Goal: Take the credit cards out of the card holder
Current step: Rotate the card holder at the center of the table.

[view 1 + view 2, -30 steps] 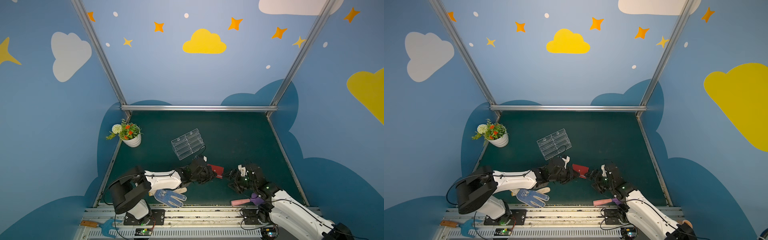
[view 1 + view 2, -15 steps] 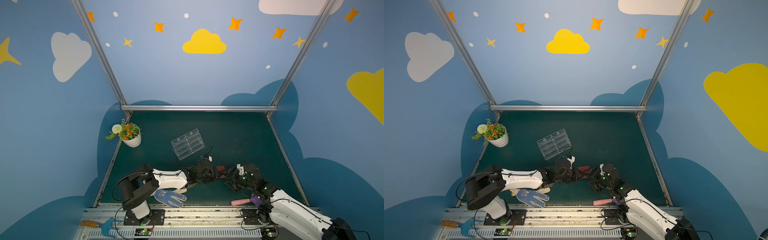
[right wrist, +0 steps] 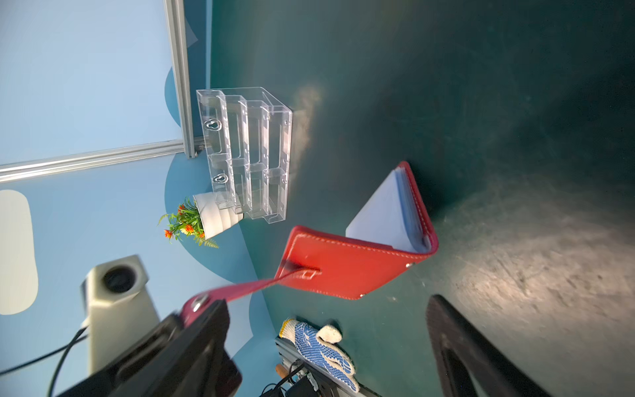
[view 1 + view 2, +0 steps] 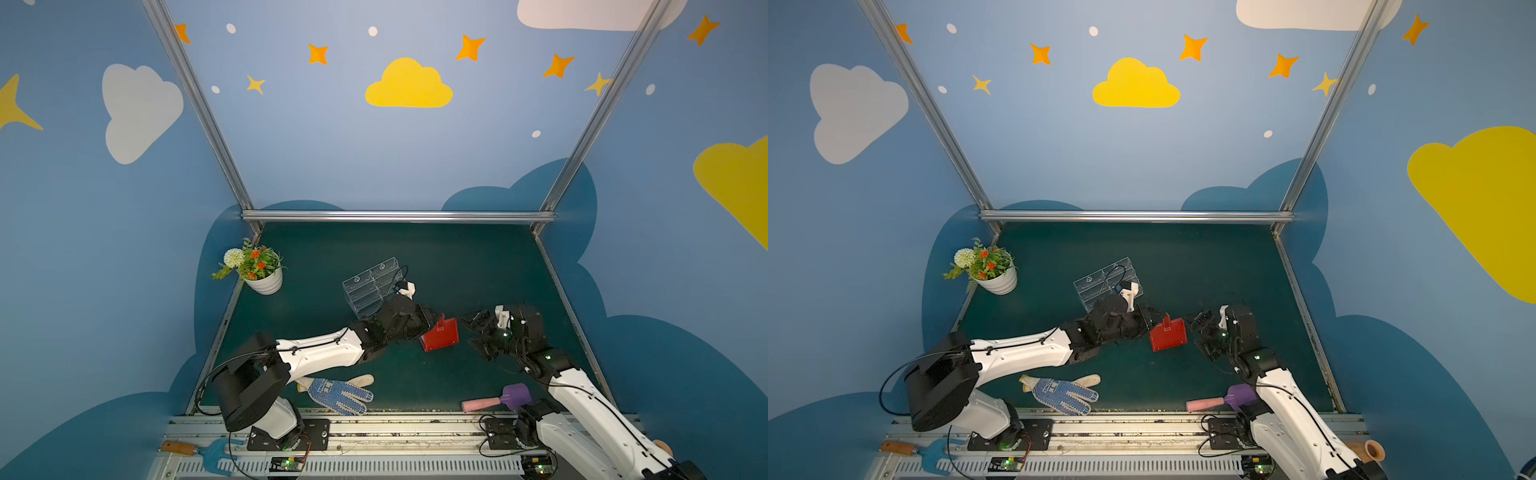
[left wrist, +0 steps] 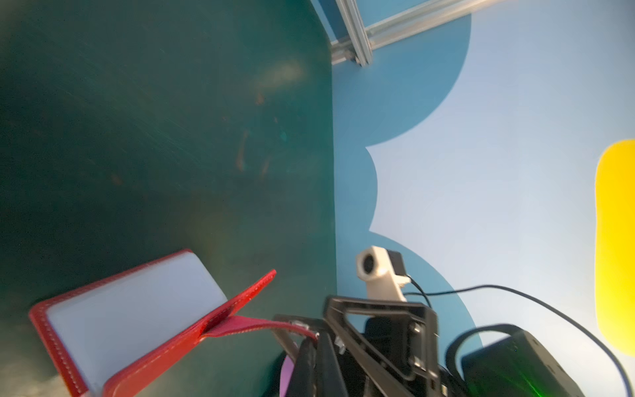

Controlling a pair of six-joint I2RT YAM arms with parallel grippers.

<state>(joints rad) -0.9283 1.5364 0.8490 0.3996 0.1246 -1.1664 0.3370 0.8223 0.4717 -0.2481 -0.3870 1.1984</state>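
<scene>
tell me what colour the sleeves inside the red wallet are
Pale grey-blue sleeves, inside the red card holder; clearest in the right wrist view.

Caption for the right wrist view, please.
Left gripper pinches the strap of the red card holder, which sits open on the green mat, pale sleeves showing.

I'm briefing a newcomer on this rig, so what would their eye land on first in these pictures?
The red card holder stands out between the two grippers on the dark green table, held open by its strap, which the left gripper pinches shut, baring pale sleeves. The right gripper is open beside it, not touching. Behind is a clear acrylic stand; a blue-dotted glove lies at the front edge.
</scene>
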